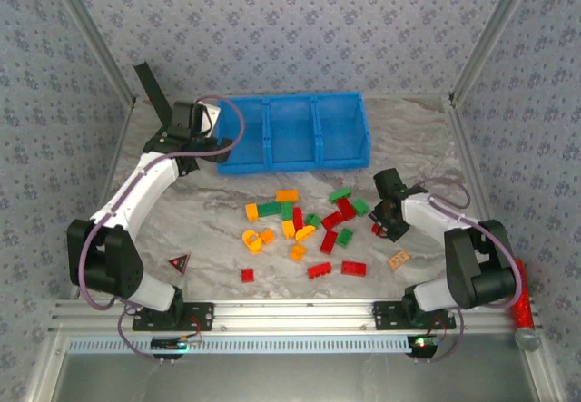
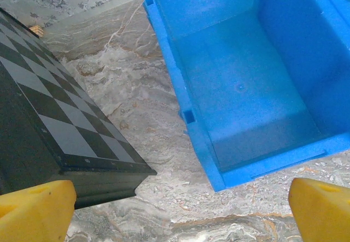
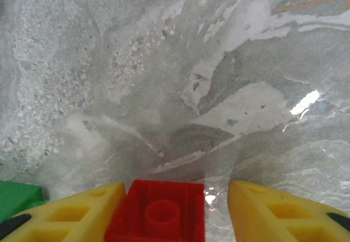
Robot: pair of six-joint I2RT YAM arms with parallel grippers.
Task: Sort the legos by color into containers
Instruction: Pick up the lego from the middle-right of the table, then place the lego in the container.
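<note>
The right gripper (image 3: 175,198) is down at the grey marbled tabletop (image 1: 227,211), on the right-hand fringe of the scattered plastic legos (image 1: 300,225). Its yellow fingers (image 3: 82,209) stand part-way open, astride a small red plastic brick with one round stud (image 3: 158,214). The finger on the left of the wrist view lies against the brick's side. A sliver of bare table shows between the brick and the other finger, so the brick is bracketed but, as I judge it, not yet gripped. A green plastic brick (image 3: 16,198) lies just beside that left finger; coming straight down over the red one probably keeps this neighbour out of the bite.

The remaining red, green and orange-yellow bricks lie loose in the middle of the table, near of the bright blue plastic three-compartment bin (image 1: 300,161). The bin stands at the far side, and no brick is visible in any compartment, so sorting looks barely begun.

The left gripper (image 1: 195,139) hangs at the bin's left end with its yellow fingertips (image 2: 35,209) spread as wide as they go and nothing between them. Its wrist camera looks into the leftmost compartment (image 2: 246,89), with a black checkered board (image 2: 54,116) just to its left. Held there, it is well apart from the bricks and likely out of the working arm's path.
</note>
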